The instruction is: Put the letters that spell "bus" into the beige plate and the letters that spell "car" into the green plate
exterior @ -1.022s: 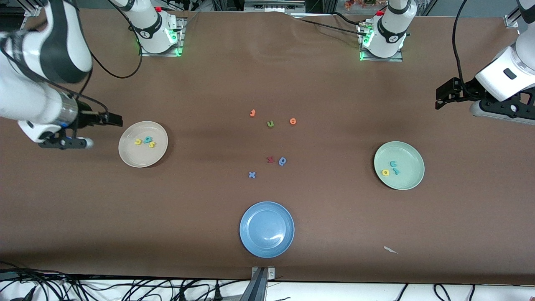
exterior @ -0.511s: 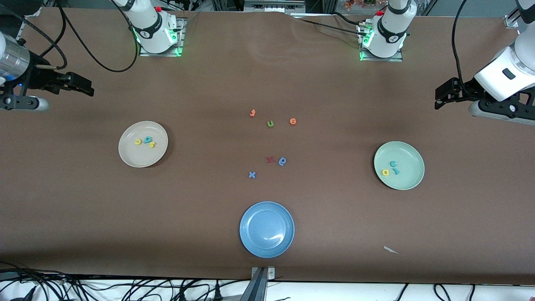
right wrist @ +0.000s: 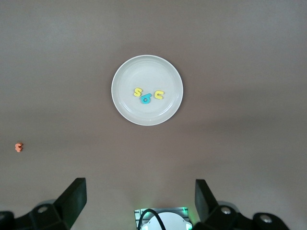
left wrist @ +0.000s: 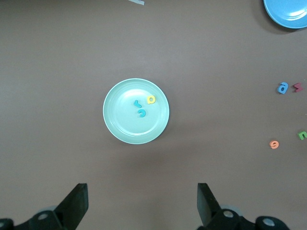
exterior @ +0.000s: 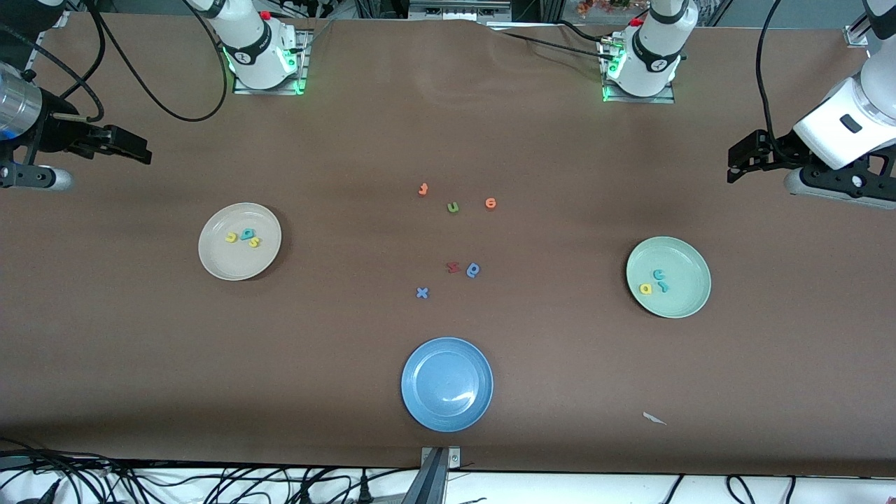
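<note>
Lying flat together near the middle of the beige plate (exterior: pixel 239 241): teal b (exterior: pixel 248 234), yellow u (exterior: pixel 231 238), yellow s (exterior: pixel 254 243), the b touching the s. Plate round, shallow, cream-toned, sitting toward the right arm's end of the table.

Resting clustered inside the green plate (exterior: pixel 668 277): teal c (exterior: pixel 659 274), yellow a (exterior: pixel 645 288), small teal r (exterior: pixel 662 285). Plate round, pale mint, sitting toward the left arm's end.

Loose letters (exterior: pixel 453 207) cluster mid-table; bare table (exterior: pixel 336 336) between plates; hands raised at ends.
</note>
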`<action>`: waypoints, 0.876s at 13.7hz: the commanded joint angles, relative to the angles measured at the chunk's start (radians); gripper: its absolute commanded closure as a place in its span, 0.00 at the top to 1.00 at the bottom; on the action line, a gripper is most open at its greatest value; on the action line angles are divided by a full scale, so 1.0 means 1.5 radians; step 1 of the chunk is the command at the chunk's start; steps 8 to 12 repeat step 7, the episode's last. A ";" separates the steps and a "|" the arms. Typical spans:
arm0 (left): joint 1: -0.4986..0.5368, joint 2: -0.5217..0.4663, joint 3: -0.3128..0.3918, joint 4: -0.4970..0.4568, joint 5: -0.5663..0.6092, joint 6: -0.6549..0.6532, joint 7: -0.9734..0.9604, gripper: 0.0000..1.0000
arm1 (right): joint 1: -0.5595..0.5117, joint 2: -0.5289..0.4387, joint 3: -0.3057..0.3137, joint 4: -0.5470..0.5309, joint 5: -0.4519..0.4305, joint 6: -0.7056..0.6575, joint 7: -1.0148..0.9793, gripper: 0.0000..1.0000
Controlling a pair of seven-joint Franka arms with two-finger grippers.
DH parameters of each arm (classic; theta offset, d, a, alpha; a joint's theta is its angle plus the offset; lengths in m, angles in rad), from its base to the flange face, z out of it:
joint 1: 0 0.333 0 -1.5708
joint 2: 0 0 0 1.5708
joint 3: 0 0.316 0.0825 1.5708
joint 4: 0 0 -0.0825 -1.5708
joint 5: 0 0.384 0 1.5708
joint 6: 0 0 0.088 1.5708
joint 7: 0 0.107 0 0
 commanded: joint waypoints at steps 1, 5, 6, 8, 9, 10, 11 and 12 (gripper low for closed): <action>0.000 -0.001 -0.006 0.009 0.010 -0.007 -0.001 1.00 | -0.007 0.005 0.005 0.017 0.000 -0.014 0.004 1.00; 0.000 -0.001 -0.006 0.009 0.009 -0.007 -0.001 1.00 | -0.005 0.006 0.007 0.016 0.001 -0.012 0.006 1.00; 0.000 -0.001 -0.006 0.008 0.009 -0.007 -0.001 1.00 | -0.005 0.006 0.006 0.016 0.001 -0.010 0.003 1.00; 0.000 -0.001 -0.005 0.009 0.009 -0.007 -0.001 1.00 | -0.004 0.006 0.006 0.016 0.002 -0.011 0.003 1.00; 0.000 -0.001 -0.005 0.009 0.009 -0.007 -0.001 1.00 | -0.004 0.006 0.006 0.016 0.002 -0.011 0.003 1.00; 0.000 -0.001 -0.005 0.009 0.009 -0.007 -0.001 1.00 | -0.004 0.006 0.006 0.016 0.002 -0.011 0.003 1.00; 0.000 -0.001 -0.005 0.009 0.009 -0.007 -0.001 1.00 | -0.004 0.006 0.006 0.016 0.002 -0.011 0.003 1.00; 0.000 -0.001 -0.005 0.009 0.009 -0.007 -0.001 1.00 | -0.004 0.006 0.006 0.016 0.002 -0.011 0.003 1.00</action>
